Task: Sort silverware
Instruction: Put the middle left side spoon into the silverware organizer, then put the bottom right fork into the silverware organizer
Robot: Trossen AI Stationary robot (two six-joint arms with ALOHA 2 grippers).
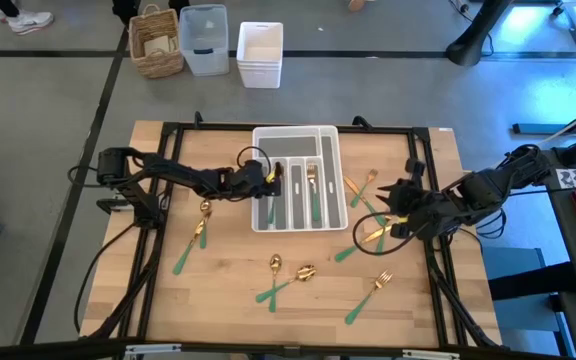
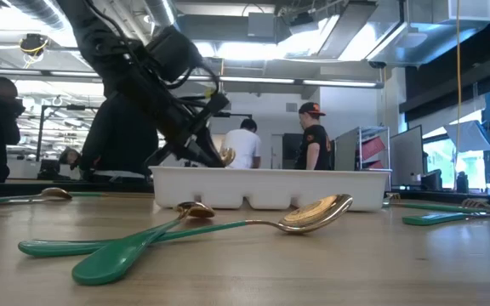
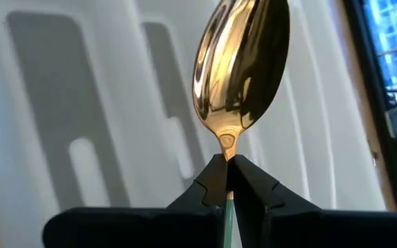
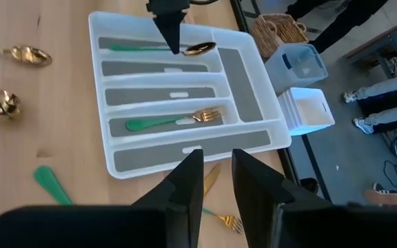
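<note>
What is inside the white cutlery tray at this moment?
The white tray holds a fork in one long slot. The left pincer holds a spoon by its handle over the outermost slot. The other slots show only grey liners.

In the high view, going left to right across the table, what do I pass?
Spoon by the left edge → left gripper, jaws shut on a spoon → white cutlery tray → fork beside the tray → right gripper, jaws open.
</note>
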